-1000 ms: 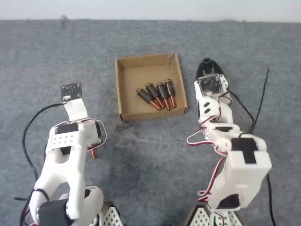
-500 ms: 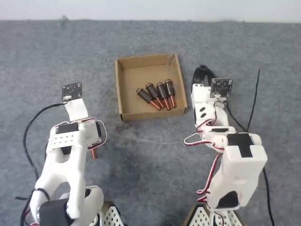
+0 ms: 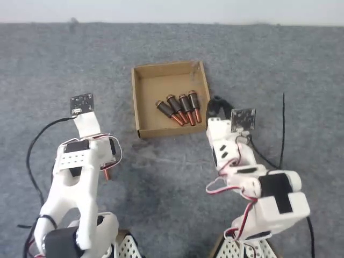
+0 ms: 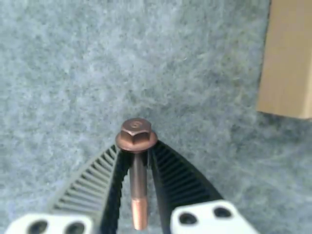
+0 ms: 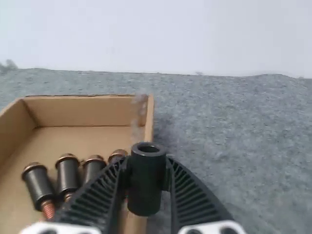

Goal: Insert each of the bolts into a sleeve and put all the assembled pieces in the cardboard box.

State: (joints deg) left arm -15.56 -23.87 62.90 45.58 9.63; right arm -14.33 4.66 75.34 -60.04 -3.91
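Note:
My left gripper (image 4: 139, 163) is shut on a copper bolt (image 4: 138, 168), hex head pointing away from the wrist, above grey carpet left of the cardboard box (image 3: 143, 99). In the high view the bolt's tip (image 3: 106, 174) pokes out beside the left arm. My right gripper (image 5: 145, 183) is shut on a black sleeve (image 5: 145, 178), held upright with its hole facing up, just off the box's right wall (image 5: 147, 114). The high view shows the right gripper (image 3: 216, 106) at the box's right side. Several assembled bolt-and-sleeve pieces (image 3: 179, 109) lie side by side in the box.
The grey carpet (image 3: 161, 172) lies between the two arms in front of the box. A black cable (image 3: 274, 134) trails right of the right arm and another (image 3: 37, 140) left of the left arm. A pale wall (image 5: 156, 34) rises behind the table.
The right arm has pulled back and swung left with the sleeve, from beyond the box's right rear corner to beside its right wall. The left arm has stayed still.

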